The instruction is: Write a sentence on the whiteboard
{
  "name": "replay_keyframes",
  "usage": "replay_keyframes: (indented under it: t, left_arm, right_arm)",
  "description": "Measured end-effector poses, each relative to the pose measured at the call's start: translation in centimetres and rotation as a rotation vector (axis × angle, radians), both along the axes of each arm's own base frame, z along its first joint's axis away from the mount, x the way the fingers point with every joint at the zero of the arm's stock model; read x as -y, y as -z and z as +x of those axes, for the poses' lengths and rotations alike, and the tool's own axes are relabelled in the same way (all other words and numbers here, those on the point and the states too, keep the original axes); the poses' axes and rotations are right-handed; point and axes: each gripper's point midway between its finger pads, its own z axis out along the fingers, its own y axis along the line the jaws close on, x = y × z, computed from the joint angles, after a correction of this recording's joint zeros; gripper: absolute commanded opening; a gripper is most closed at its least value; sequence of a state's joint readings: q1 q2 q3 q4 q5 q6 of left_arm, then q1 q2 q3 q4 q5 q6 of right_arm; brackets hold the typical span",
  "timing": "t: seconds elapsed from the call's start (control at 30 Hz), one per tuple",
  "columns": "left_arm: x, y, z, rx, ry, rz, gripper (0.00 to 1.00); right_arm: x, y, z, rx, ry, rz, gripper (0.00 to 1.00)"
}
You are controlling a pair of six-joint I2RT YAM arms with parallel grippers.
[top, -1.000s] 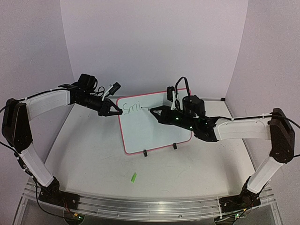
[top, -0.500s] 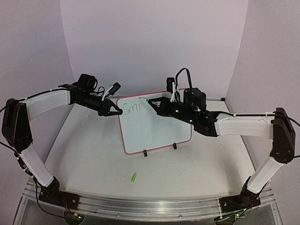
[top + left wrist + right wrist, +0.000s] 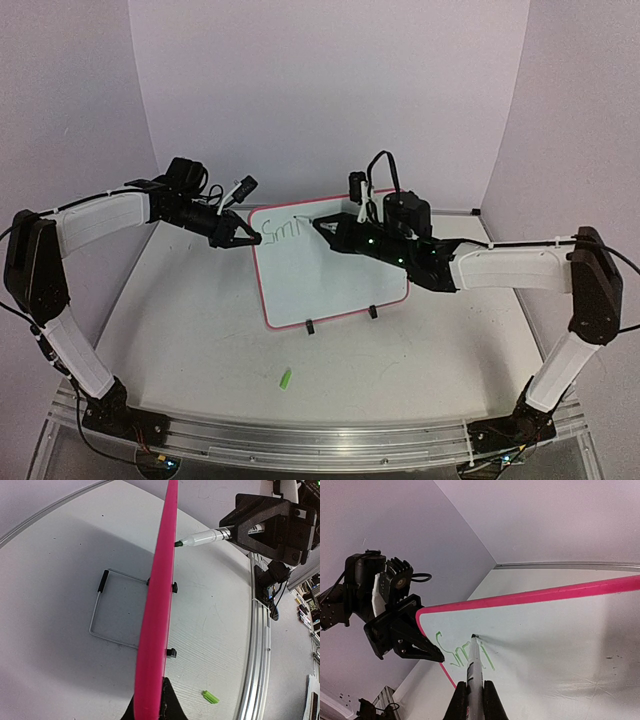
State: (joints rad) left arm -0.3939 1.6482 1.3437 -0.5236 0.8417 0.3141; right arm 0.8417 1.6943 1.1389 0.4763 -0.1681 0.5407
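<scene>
Left gripper clamps the edge of the whiteboard as right gripper pinches a marker, tip touching beside green letters.

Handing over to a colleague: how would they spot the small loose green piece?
Start at the whiteboard standing mid-table. Just in front of its black feet, slightly left, lies the green piece. Nothing else loose is bright green.
</scene>
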Motion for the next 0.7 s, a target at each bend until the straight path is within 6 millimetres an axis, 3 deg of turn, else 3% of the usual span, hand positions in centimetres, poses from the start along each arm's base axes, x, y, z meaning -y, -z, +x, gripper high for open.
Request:
replay_keyframes:
  t: [0.7]
  left_arm:
    - [0.0,0.01,0.0,0.0,0.0,0.0,0.0]
  right_arm:
    - [0.39,-0.73,-0.3,0.021,0.0,0.001,0.0]
